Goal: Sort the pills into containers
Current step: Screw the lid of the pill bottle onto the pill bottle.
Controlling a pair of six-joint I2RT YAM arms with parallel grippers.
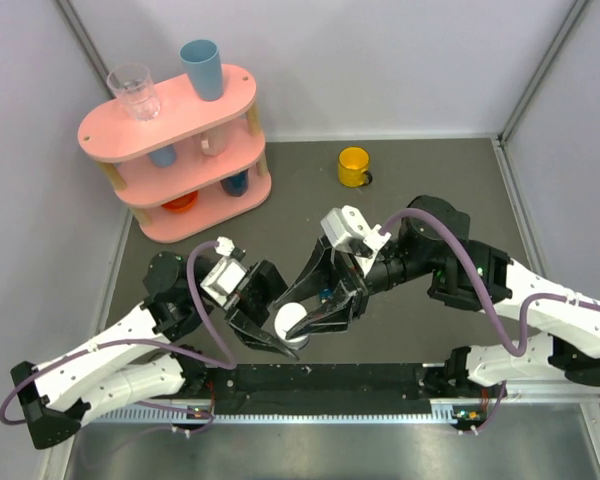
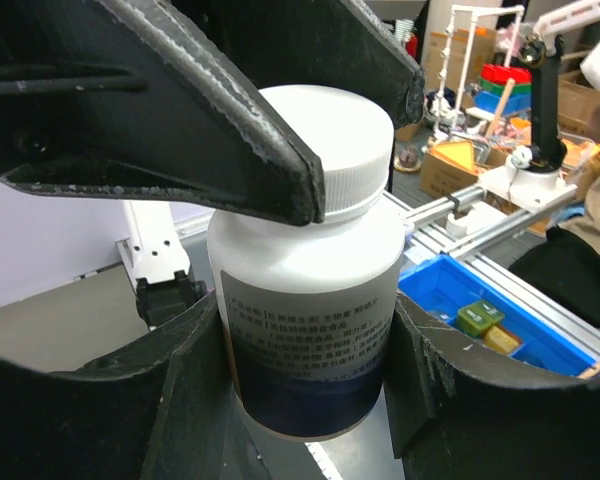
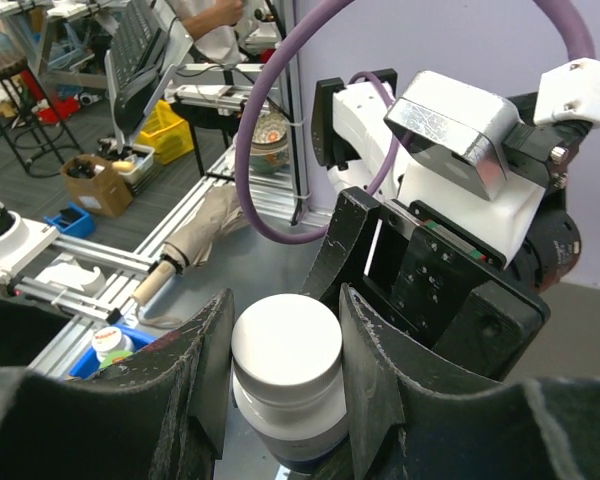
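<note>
Above the grey table (image 1: 430, 190), fingers (image 1: 332, 314) hide most of the bottle (image 1: 292, 321).

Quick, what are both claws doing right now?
Left claw: shut on the white bottle.
Right claw: shut on the bottle's cap.

We see the white bottle (image 1: 291, 322) held by the left gripper (image 1: 274, 340) on its left and the right gripper (image 1: 308, 314) on its right. Well beyond it stand a pink shelf (image 1: 170, 150) and a yellow mug (image 1: 354, 166).
</note>
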